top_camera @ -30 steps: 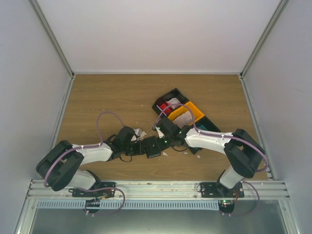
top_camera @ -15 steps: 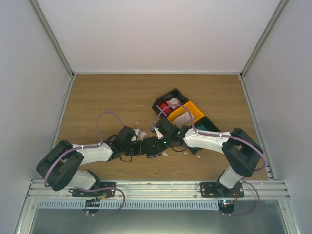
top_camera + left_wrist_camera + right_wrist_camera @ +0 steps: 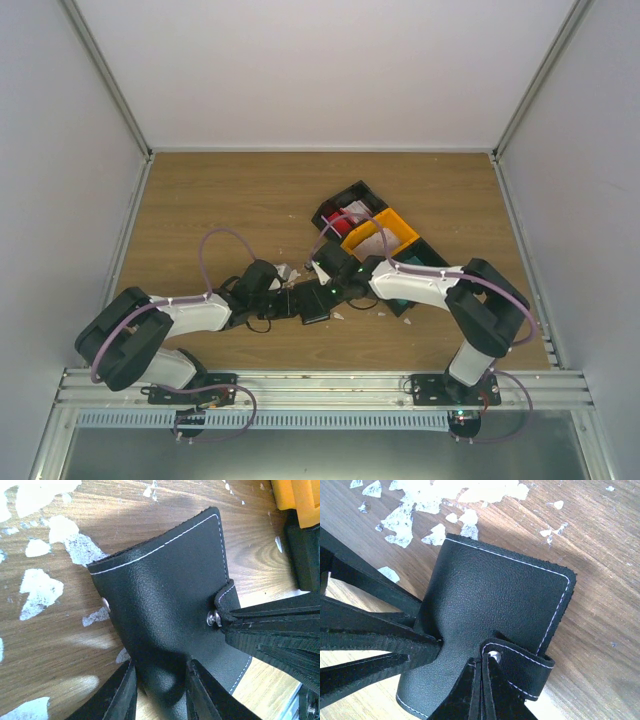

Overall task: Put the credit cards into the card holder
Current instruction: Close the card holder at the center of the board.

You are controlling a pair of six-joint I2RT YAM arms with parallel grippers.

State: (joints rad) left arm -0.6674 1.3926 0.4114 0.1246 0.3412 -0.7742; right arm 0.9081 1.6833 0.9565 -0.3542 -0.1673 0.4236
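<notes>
The black card holder [image 3: 313, 302] lies folded on the wooden table between my two arms. My left gripper [image 3: 160, 680] is shut on its bulging folded edge [image 3: 165, 580], one finger on each side. My right gripper [image 3: 482, 667] is shut on the tip of the snap strap [image 3: 520, 660], beside the metal stud [image 3: 214, 618]. From above, the left gripper [image 3: 297, 300] and the right gripper [image 3: 328, 290] meet over the card holder [image 3: 500, 595]. Pale and red flat things that look like credit cards [image 3: 352, 214] lie in a black tray behind.
Small white torn scraps [image 3: 285, 272] litter the wood around the wallet [image 3: 40, 590] [image 3: 420, 505]. A row of open trays runs diagonally behind the right arm: a black one [image 3: 330, 205], an orange one [image 3: 403, 228], another black one under the arm. Grey walls enclose the table.
My right arm has shifted a little to the left toward the card holder. The left gripper has closed slightly on the wallet's fold; the left arm stays in place.
</notes>
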